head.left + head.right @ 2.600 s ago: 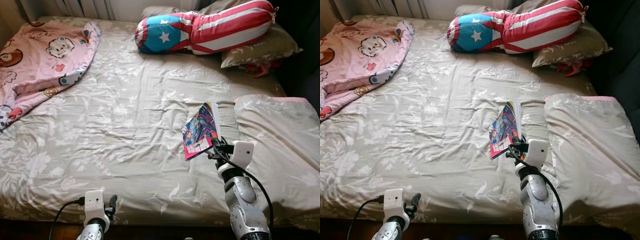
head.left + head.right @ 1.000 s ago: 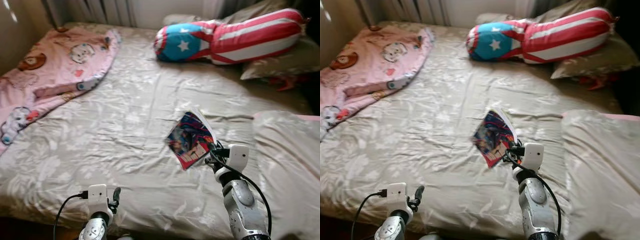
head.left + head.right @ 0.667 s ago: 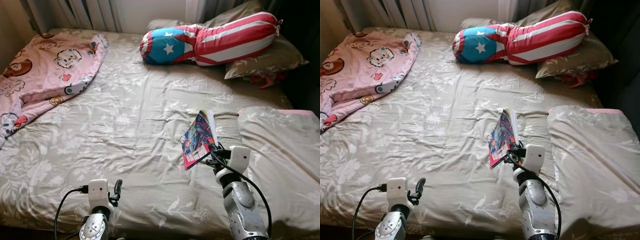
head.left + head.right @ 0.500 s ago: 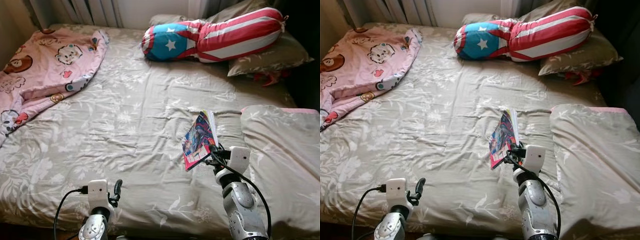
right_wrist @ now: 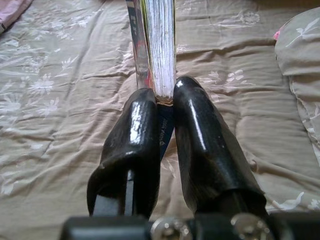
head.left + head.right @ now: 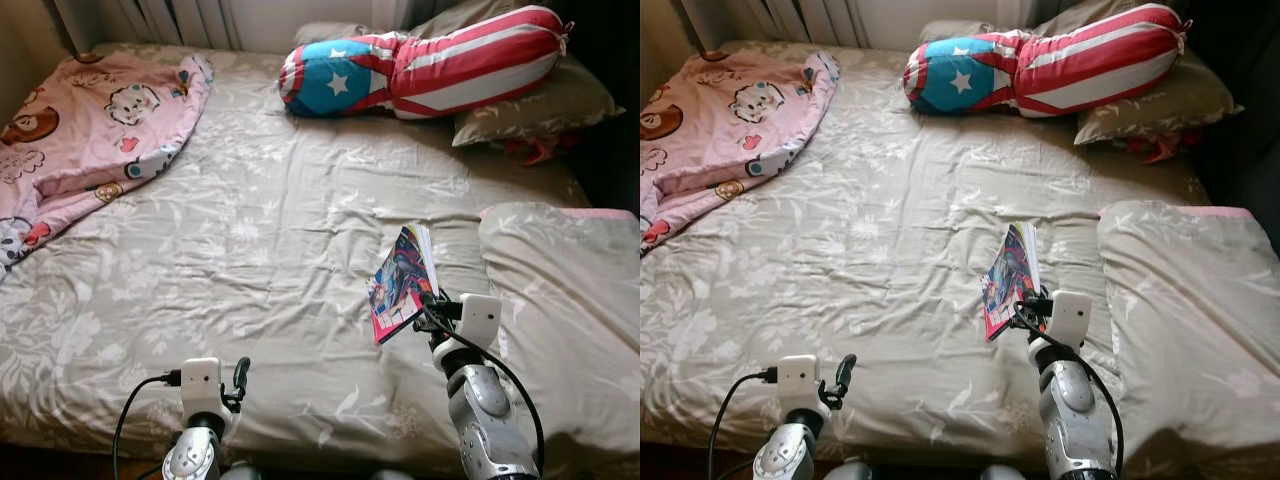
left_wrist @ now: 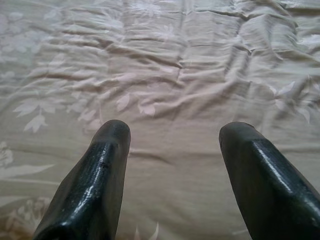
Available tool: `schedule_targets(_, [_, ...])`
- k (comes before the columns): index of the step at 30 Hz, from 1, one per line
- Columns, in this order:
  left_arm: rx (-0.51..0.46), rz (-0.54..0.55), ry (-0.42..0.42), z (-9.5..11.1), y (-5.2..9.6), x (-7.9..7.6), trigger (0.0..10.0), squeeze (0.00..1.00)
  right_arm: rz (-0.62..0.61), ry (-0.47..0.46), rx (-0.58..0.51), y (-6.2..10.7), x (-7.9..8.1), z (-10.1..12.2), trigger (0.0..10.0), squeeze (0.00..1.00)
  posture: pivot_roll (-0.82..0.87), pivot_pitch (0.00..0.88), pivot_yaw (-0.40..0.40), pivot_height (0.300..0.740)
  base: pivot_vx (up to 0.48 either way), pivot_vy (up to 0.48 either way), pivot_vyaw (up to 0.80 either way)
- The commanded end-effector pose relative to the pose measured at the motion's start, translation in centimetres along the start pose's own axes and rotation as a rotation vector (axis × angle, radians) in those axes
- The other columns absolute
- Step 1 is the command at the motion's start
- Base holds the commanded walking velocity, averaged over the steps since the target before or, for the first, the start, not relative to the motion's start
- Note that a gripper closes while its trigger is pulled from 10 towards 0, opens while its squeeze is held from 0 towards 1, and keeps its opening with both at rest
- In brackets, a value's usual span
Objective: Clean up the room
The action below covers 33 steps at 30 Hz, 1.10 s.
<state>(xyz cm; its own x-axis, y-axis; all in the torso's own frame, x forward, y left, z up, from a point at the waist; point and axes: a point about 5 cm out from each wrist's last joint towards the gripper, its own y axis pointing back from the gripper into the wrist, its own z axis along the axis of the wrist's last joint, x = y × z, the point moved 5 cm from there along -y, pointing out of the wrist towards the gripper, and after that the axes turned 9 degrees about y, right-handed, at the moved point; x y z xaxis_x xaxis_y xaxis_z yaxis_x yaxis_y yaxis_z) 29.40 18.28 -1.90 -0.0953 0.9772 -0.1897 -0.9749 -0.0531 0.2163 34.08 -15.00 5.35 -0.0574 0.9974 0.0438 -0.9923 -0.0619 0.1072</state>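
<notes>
1. Broadly, the bed (image 6: pixel 250 250) spreads its grey floral sheet across the frame, its wide middle bare, its near edge along the bottom.
2. Crumpled at upper left lies a pink blanket (image 6: pixel 80 120); a stars-and-stripes bolster (image 6: pixel 420 65) crosses the top on a grey pillow (image 6: pixel 540 105), with another pillow (image 6: pixel 560 290) at right.
3. Printing on the magazine (image 6: pixel 402 280) cover is too small to read.
4. Lower right, the right tool (image 5: pixel 160 107) points forward on a raised arm, fingers clamped on the magazine's bottom edge, holding it upright above the sheet.
5. Lower left, the left tool (image 7: pixel 172 145) sits low over the sheet, fingers (image 7: pixel 100 165) spread and empty.
</notes>
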Motion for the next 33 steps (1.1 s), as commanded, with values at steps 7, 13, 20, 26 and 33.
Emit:
schedule_targets(7, [0.039,0.002,0.001,-1.0,0.52,-0.02,10.0,0.0,0.009,0.004,-0.032,-0.11,0.24,0.77,10.0,0.0,-0.05,0.186,-0.047,0.654,0.0,0.0,0.0])
schedule_targets(13, [0.042,-0.001,0.0,-1.08,0.54,-0.1,10.0,0.0,0.006,-0.008,-0.045,-0.08,0.15,0.86,10.0,0.0,-0.05,0.181,-0.047,0.654,0.0,0.0,0.0])
schedule_targets(20, [0.049,0.003,-0.001,-1.26,0.62,-0.02,10.0,0.0,-0.016,-0.061,-0.035,-0.21,-0.21,0.61,10.0,0.0,-0.05,0.181,-0.047,0.654,0.0,0.0,0.0])
schedule_targets(26, [0.047,0.007,-0.001,-1.18,0.61,0.05,10.0,0.0,0.002,-0.053,-0.038,-0.35,0.05,0.76,10.0,0.0,-0.05,0.188,-0.048,0.654,0.0,0.0,0.0])
schedule_targets(33, [0.049,0.011,-0.001,-1.19,0.6,0.09,10.0,0.0,0.011,-0.041,-0.036,-0.46,0.28,0.76,10.0,0.0,-0.05,0.192,-0.047,0.654,0.0,0.0,0.0])
